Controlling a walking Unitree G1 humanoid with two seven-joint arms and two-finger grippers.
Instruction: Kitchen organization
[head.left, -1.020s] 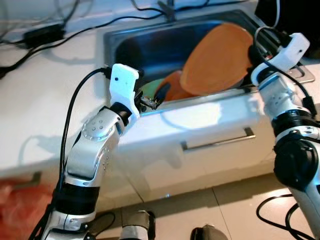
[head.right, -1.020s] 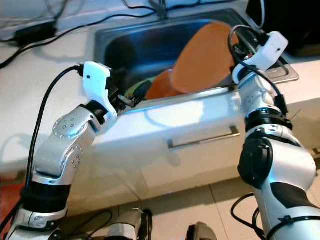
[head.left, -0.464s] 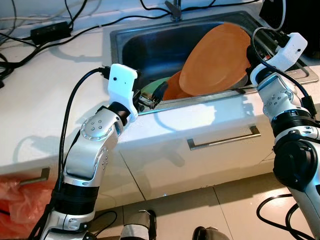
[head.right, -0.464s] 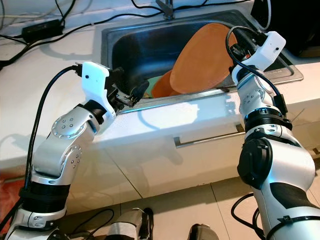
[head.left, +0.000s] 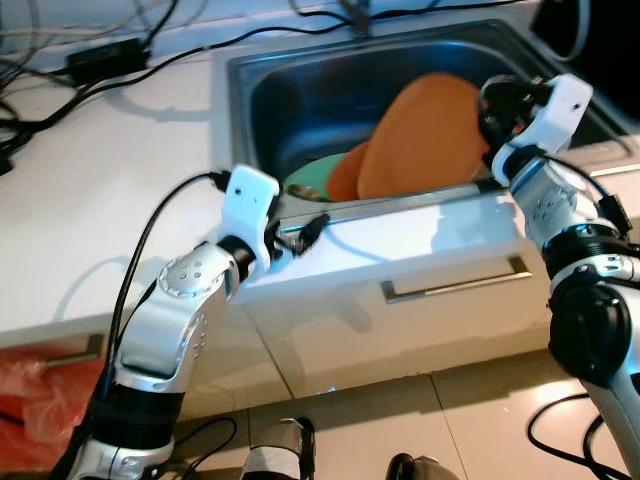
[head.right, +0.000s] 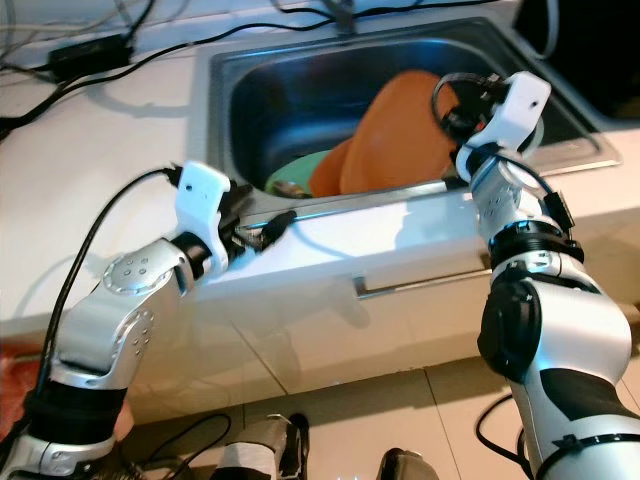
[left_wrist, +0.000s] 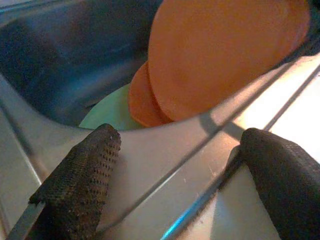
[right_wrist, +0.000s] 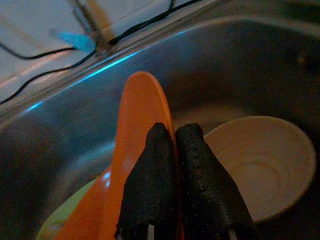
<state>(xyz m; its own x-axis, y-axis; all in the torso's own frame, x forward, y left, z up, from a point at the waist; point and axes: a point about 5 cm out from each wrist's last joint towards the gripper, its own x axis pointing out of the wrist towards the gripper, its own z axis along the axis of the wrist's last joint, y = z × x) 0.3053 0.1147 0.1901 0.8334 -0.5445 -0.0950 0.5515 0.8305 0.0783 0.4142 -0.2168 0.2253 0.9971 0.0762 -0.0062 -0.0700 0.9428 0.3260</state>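
I stand at a white counter (head.left: 120, 190) with a stainless steel sink (head.left: 300, 90) sunk into it, black cables (head.left: 150, 60) trailing across the counter behind. My right gripper (right_wrist: 175, 150) reaches into the sink from its right side, and its two black fingers are pinched onto the upper rim of a large round orange plate (head.left: 425, 135), which stands tilted on edge inside the basin. Seen along those fingers, a cream-coloured round bowl (right_wrist: 265, 160) sits in the sink bottom just past the plate. A second, smaller orange dish (head.left: 345, 175) leans against the lower edge of the big plate, and a pale green plate (head.left: 308, 178) lies flat beneath them on the sink floor. My left gripper (head.left: 305, 230) hovers at the sink's front rim, over the steel lip, its fingers (left_wrist: 82, 175) spread wide apart with nothing between them. Below the counter edge runs a white drawer front with a metal bar handle (head.left: 455, 280), and a red plastic bag (head.left: 35, 400) shows low on my left by the tiled floor.
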